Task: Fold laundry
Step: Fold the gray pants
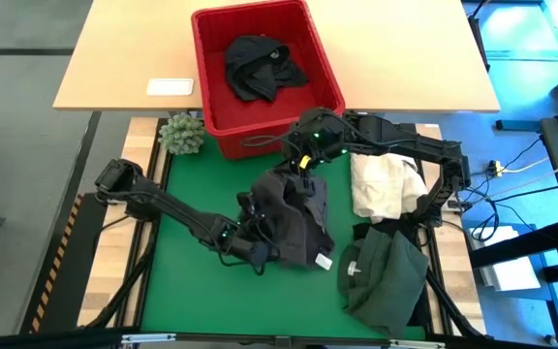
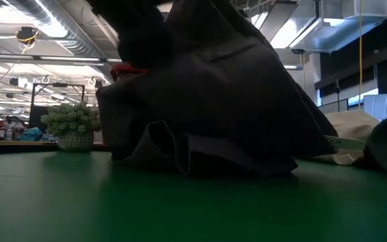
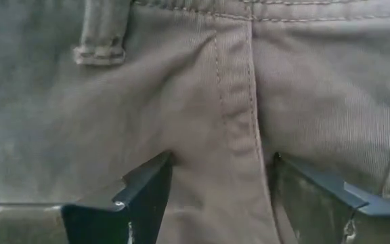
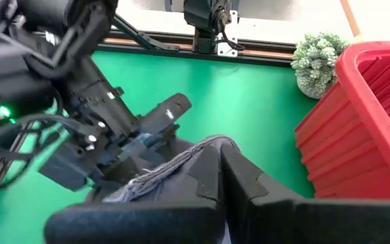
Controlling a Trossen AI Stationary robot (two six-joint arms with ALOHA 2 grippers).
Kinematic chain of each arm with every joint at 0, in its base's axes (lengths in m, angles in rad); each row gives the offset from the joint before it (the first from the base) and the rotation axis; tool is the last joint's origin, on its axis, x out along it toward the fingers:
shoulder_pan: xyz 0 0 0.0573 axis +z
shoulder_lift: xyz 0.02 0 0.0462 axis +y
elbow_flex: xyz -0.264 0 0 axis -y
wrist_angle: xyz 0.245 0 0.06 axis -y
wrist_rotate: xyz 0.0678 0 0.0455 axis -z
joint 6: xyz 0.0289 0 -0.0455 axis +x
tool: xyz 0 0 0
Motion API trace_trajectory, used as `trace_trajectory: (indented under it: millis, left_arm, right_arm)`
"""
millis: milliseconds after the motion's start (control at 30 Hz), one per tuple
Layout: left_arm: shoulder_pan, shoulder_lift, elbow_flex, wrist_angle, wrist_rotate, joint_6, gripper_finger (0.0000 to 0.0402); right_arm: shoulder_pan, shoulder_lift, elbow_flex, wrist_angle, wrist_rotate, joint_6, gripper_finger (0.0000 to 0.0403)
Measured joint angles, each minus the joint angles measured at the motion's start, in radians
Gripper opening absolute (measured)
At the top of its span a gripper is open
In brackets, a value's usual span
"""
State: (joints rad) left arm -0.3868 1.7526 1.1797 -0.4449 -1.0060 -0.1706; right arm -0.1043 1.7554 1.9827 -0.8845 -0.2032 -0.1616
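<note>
At frame centre, the right gripper (image 1: 300, 163) is pinching the dark grey trousers (image 1: 294, 218) up off the green mat (image 1: 192, 291); the left gripper (image 1: 260, 250), fingers spread, is nosing the waistband (image 3: 249, 8), likely needing a second grip.

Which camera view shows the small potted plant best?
The right wrist view: the potted plant is near and well lit beside the red basket. The high view shows only its top; the low view shows it far away; the left wrist view shows none.

No text, brand or number can be read; the small white tag (image 1: 324, 262) on the dark grey garment (image 1: 294, 218) is illegible.
</note>
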Motion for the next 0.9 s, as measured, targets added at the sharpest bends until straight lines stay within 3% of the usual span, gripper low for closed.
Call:
trace_trajectory:
  millis: [233, 533, 700, 900]
  left_arm:
    - [-0.007, 0.031, 0.000, 0.002, -0.160, 0.009, 0.0189]
    - [-0.015, 0.033, 0.000, 0.002, -0.206, 0.042, 0.0019]
    - [-0.054, 0.018, 0.000, 0.001, -0.216, 0.089, 0.0004]
    - [-0.145, -0.067, 0.000, -0.040, -0.263, 0.097, 0.0002]
  right_arm:
    - [-0.001, 0.000, 0.000, -0.029, 0.003, -0.007, 0.0001]
    - [-0.001, 0.000, 0.000, -0.041, 0.016, -0.022, 0.0001]
    - [-0.001, 0.000, 0.001, -0.104, 0.071, -0.087, 0.0001]
    - [-0.001, -0.001, 0.001, -0.296, 0.183, -0.153, 0.0018]
